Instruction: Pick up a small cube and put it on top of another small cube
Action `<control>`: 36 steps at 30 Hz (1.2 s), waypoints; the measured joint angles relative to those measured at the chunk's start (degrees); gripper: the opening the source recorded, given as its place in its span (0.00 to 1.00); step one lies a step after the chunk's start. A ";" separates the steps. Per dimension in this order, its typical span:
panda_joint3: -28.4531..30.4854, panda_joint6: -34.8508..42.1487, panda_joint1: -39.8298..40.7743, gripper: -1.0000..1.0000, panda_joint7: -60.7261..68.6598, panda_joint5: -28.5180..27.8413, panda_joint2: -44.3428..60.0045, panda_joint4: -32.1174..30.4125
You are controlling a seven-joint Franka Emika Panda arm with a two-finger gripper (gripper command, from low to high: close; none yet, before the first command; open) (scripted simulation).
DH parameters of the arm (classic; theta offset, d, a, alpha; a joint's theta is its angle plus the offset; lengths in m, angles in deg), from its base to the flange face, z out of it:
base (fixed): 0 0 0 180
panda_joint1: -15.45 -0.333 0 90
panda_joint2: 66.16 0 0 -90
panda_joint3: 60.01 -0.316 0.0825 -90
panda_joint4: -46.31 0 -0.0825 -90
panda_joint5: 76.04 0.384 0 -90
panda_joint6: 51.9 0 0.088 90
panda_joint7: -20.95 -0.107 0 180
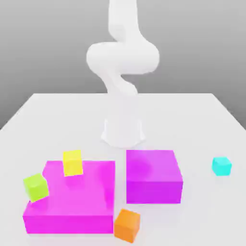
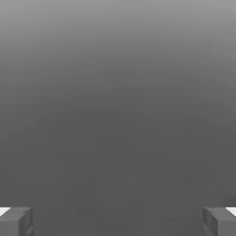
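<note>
The small cyan cube (image 1: 221, 166) rests on the white table at the exterior view's right, apart from everything else. The small yellow cube (image 1: 72, 163) sits on top of the wide magenta block (image 1: 72, 202), near its back edge, at the exterior view's left. In the hand view my gripper (image 2: 118, 221) is open. Its two grey fingertips (image 2: 16, 221) stand far apart with nothing between them, against a plain grey background. My white arm (image 1: 122, 57) rises from its base and bends high above the table.
A second magenta block (image 1: 153, 175) stands in the middle, in front of the arm's base (image 1: 123, 132). A lime-green cube (image 1: 36, 187) is at the wide block's left edge. An orange cube (image 1: 127, 225) lies at its front right corner. The white table (image 1: 192, 115) stretches behind.
</note>
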 joint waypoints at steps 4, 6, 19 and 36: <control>-7.09 -5.15 -2.16 0.50 -7.55 1.80 8.35 -4.23; -10.80 -7.63 -3.16 0.50 -11.38 2.37 12.28 -6.26; -32.46 -23.70 -11.64 0.50 -45.64 -7.11 39.93 -19.43; -11.46 -36.05 -33.91 0.00 -73.78 -35.39 61.03 -18.38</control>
